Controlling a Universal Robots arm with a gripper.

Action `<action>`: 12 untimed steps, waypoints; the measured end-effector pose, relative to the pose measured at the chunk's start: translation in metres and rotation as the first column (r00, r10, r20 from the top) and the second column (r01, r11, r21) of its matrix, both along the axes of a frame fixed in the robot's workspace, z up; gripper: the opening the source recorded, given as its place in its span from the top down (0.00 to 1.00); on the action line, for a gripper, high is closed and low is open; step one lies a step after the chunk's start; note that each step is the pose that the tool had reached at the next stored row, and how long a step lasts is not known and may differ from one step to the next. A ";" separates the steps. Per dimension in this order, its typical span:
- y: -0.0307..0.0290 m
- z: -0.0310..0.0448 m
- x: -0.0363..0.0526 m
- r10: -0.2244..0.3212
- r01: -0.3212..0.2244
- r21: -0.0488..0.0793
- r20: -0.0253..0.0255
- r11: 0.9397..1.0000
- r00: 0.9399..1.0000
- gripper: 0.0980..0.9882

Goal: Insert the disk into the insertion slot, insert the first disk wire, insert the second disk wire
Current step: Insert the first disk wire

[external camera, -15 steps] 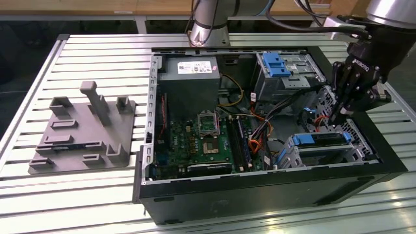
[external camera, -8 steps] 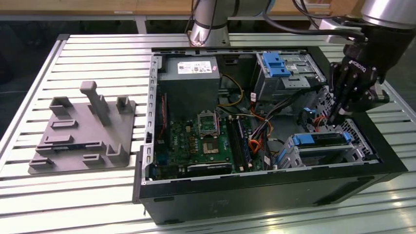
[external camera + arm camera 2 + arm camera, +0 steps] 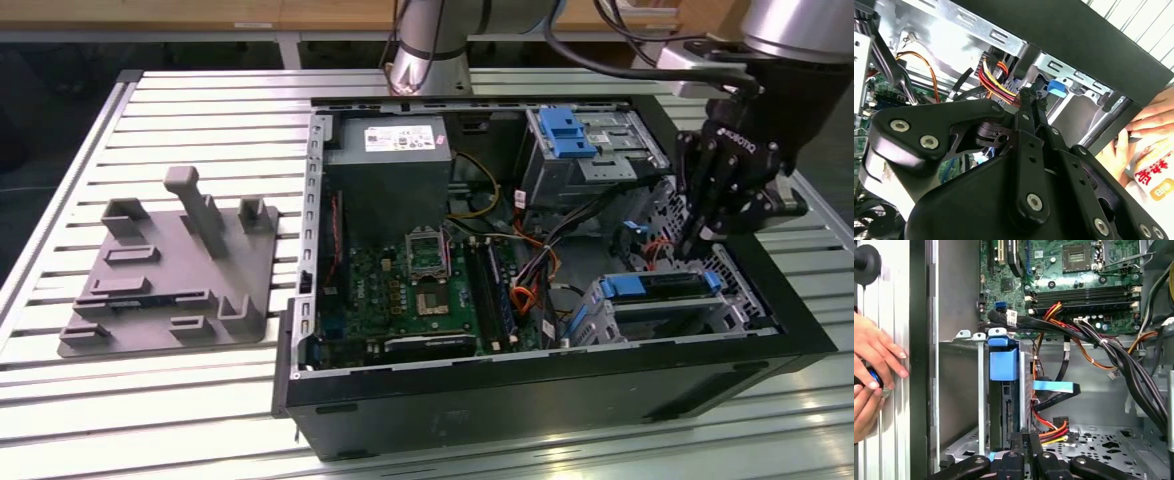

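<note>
Exterior view: disk [image 3: 654,287] perhaps largely hidden.

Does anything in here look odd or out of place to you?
Yes: a person's hands sit just outside the computer case wall, close to where the gripper works inside. The wires look tangled but not damaged.

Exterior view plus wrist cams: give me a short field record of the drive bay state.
gripper: inside the case, just by the disk
disk: sitting in the insertion slot, blue carrier showing
wire bundle: red and yellow, close by the gripper; contact unclear
hands: a person's, outside the case wall
</note>
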State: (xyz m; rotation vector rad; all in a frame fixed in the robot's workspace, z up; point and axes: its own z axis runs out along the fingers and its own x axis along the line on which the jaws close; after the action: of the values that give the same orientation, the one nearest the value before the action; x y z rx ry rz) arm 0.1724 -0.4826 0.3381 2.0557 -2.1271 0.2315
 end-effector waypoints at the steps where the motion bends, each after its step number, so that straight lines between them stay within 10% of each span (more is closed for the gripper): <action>1: -0.0014 0.0001 -0.0002 0.000 0.000 0.002 0.002 1.000 1.000 0.93; 8: -0.0067 0.0015 -0.0009 0.000 0.000 0.113 0.005 0.994 1.000 0.93; 12: -0.0106 0.0053 -0.0050 0.000 0.000 0.147 0.005 0.989 1.000 0.93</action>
State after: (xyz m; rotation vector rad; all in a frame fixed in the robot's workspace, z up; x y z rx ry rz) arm 0.1674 -0.4931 0.3433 2.1358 -2.2086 0.0824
